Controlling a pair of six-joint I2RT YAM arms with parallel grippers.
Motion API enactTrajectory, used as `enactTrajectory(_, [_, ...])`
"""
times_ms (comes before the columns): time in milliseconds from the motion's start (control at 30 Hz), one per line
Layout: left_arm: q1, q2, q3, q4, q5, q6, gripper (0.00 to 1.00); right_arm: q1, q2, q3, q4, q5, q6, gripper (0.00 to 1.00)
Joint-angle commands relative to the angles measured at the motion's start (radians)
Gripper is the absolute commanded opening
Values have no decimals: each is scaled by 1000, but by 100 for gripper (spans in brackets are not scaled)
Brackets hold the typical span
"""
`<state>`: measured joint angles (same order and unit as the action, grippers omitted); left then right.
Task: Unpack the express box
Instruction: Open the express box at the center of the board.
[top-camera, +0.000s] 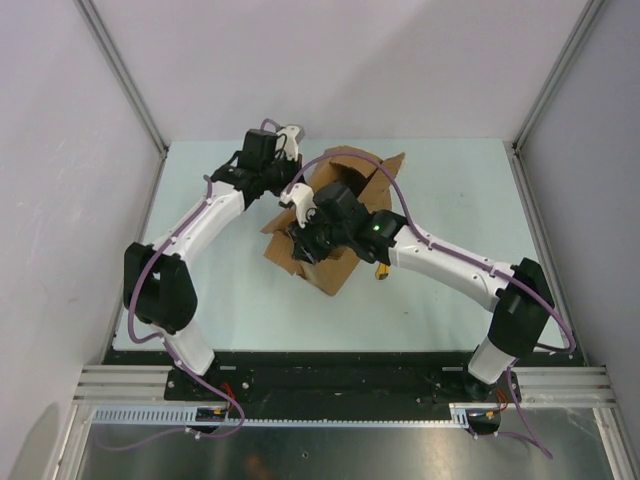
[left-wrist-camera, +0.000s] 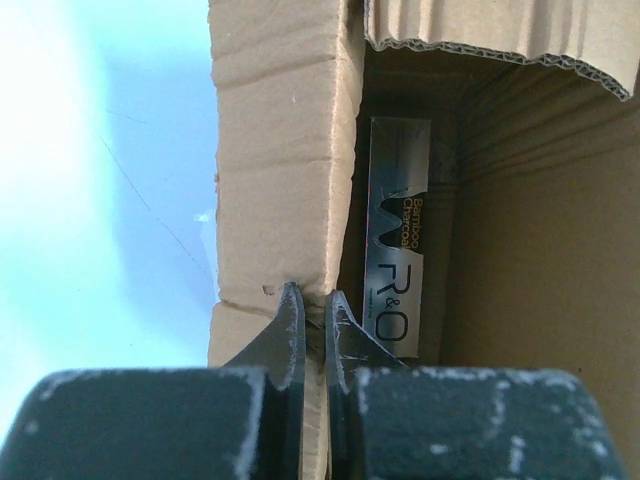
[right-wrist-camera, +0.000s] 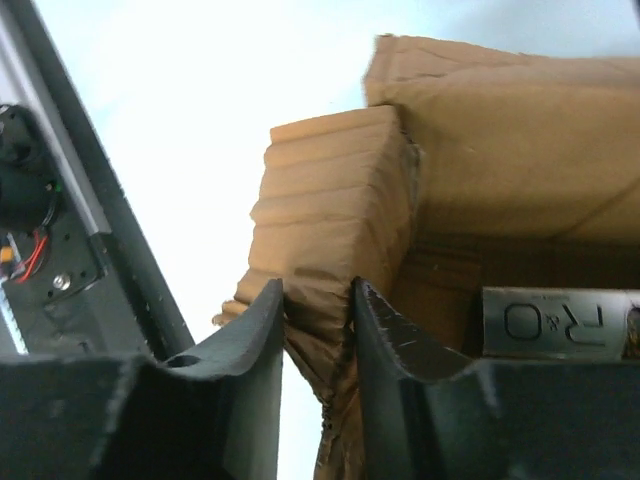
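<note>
The express box (top-camera: 333, 272) sits near the middle of the pale table (top-camera: 450, 200), turned at an angle to the table's edges, with its top open and its brown flaps standing up and splayed outward. Inside it, seen from both wrist cameras, a slim dark-and-white package (left-wrist-camera: 398, 260) printed "R&O" and "Bamboo Charcoal" lies along 1 inner wall.

The left gripper (left-wrist-camera: 312, 300) is at the box's far-left side. Its 2 fingers are pinched nearly together on the thin top edge of a cardboard wall, with the table on one side of that wall and the box's inside on the other.

The right gripper (right-wrist-camera: 315, 290) reaches over the box from the right. Its jaws stand narrow, with a creased, crumpled flap between the 2 fingers, which are still closing on it.

A small yellow object (top-camera: 382, 270) shows on the table just beside the box, under the right arm's wrist.
</note>
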<state>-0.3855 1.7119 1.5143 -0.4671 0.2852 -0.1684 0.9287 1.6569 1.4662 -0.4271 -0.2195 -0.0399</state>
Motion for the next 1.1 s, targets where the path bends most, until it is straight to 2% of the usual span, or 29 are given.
enactTrajectory(0, [28,-21,29,15,29,-66,0,-25,55,-84,-122,328,26,23])
enactTrajectory(100, [33,-15,27,15,43,-72,0,-21,41,-104,-122,350,25,12])
enactTrajectory(167, [34,-9,26,15,49,-75,0,-18,35,-112,-122,347,14,8])
enactTrajectory(300, [37,-2,26,15,51,-80,1,-13,27,-130,-131,342,-15,7])
enactTrajectory(367, [39,0,24,16,49,-82,8,-4,24,-152,-127,338,-38,14])
enactTrajectory(400, [40,0,24,15,42,-82,12,1,23,-159,-124,344,-43,23])
enactTrajectory(500, [40,0,23,15,25,-77,20,12,27,-181,-124,367,-66,35])
enactTrajectory(567, [40,0,20,15,20,-72,24,13,38,-187,-128,370,-75,35])
enactTrajectory(667, [40,5,21,15,19,-65,30,15,49,-195,-136,376,-78,25])
enactTrajectory(700, [40,8,21,15,17,-62,32,15,47,-196,-134,378,-78,18])
enactTrajectory(767, [40,15,20,15,29,-57,34,15,43,-199,-130,381,-78,10])
enactTrajectory(800, [40,23,18,13,34,-56,37,15,41,-201,-125,382,-78,0])
enactTrajectory(1000, [34,46,14,15,55,-48,47,16,-8,-271,-56,393,-83,0])
enactTrajectory(1067, [30,45,12,15,33,-36,47,16,-38,-302,3,379,-89,0])
